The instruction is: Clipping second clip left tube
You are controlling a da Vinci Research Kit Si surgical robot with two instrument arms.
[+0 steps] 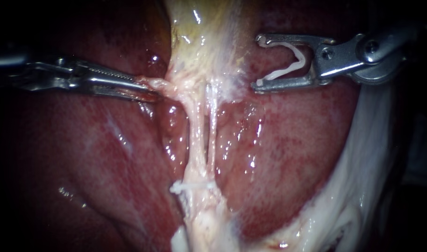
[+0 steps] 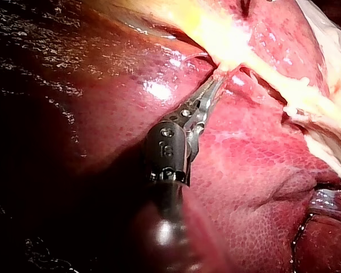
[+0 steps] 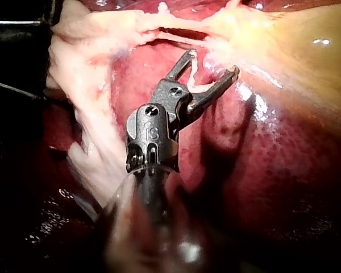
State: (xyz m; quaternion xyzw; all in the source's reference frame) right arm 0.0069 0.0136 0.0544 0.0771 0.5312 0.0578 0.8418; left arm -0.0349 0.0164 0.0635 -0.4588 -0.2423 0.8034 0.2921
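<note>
Dark-red, wet liver (image 1: 82, 163) fills the endoscope view, and the pale yellow, glistening gallbladder (image 1: 199, 32) hangs in at 12 o'clock. From 3 o'clock comes the right instrument (image 1: 259, 63), a steel shaft ending in 2 hinged jaws. They stand wide apart yet grasp an open white V-shaped clip (image 1: 299, 58), 1 leg against each jaw, its mouth facing 9 o'clock. From 9 o'clock comes the left instrument (image 1: 150, 91). Its slim toothed jaws are clenched on a pale pink strand of tissue (image 1: 160, 85) at the gallbladder's neck.

Below the neck 2 thin pale tubes run side by side, long axis from 12 to 6 o'clock: the left tube (image 1: 197, 135) and the right tube (image 1: 213, 130), with a narrow dark slit between them. At their lower end, towards 6 o'clock, sits 1 small white closed clip (image 1: 190, 186); I cannot tell which tube it grips.

The left tube lies at about 8 o'clock from the loaded jaws and apart from them, with the right tube between. The clip's mouth lies crosswise to the tube's axis, so the approach looks like plain travel, not a turn. The left instrument's tips are nearer the tube, but they are occupied.

Count: 2 instruments, 2 tubes, 2 clips (1 seated, 1 loaded).
</note>
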